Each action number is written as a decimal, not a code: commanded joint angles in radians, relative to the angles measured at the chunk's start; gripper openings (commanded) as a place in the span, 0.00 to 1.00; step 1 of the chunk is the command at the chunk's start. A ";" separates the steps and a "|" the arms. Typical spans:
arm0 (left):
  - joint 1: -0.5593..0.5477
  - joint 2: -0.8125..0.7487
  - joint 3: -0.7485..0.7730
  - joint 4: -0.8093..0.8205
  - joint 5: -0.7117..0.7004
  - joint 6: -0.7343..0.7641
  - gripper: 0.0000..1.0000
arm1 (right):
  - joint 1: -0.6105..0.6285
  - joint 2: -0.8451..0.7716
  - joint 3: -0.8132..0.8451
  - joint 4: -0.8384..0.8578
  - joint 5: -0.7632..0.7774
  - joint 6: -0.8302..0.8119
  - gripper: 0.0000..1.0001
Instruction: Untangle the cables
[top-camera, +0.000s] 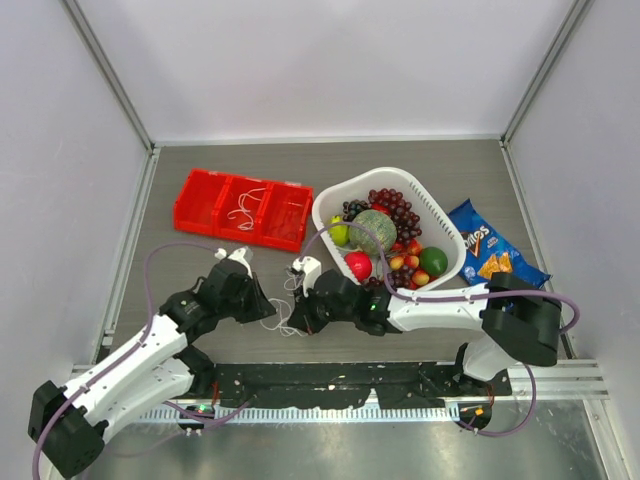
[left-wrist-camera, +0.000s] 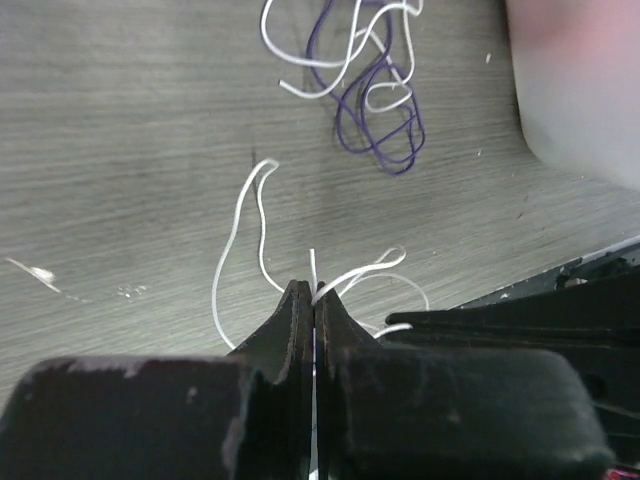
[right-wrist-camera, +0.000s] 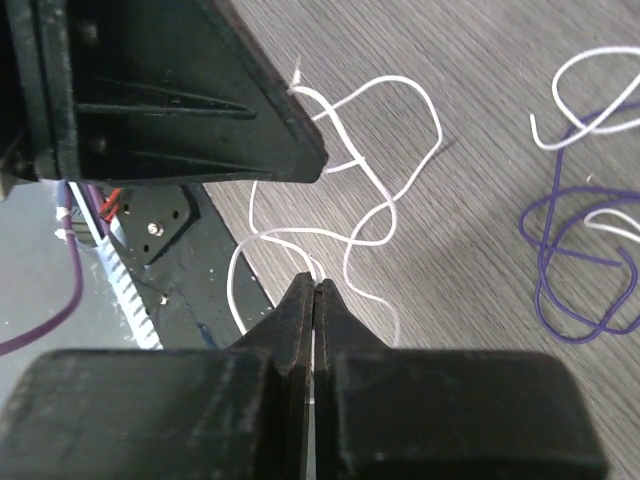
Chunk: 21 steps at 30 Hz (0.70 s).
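One white cord (top-camera: 243, 212) sits in red bin (top-camera: 197, 205), mid compartment, far-left of tabletop. L gripper (left-wrist-camera: 313, 298) is pinched shut on white cable (left-wrist-camera: 235, 250), R gripper (right-wrist-camera: 315, 290) clamped on it too, near edge, centre. Purple cable (left-wrist-camera: 380, 130) + another white one look knotted; approx half left, I'd say.
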 joint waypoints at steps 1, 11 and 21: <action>-0.001 -0.011 -0.062 0.156 0.082 -0.118 0.03 | -0.002 0.034 -0.038 0.110 0.015 0.037 0.01; 0.001 -0.030 -0.068 0.078 0.019 -0.168 0.63 | -0.008 0.109 -0.058 0.170 -0.016 0.052 0.01; -0.001 -0.220 -0.082 -0.117 -0.116 -0.423 0.97 | -0.018 0.094 -0.089 0.182 -0.009 0.057 0.01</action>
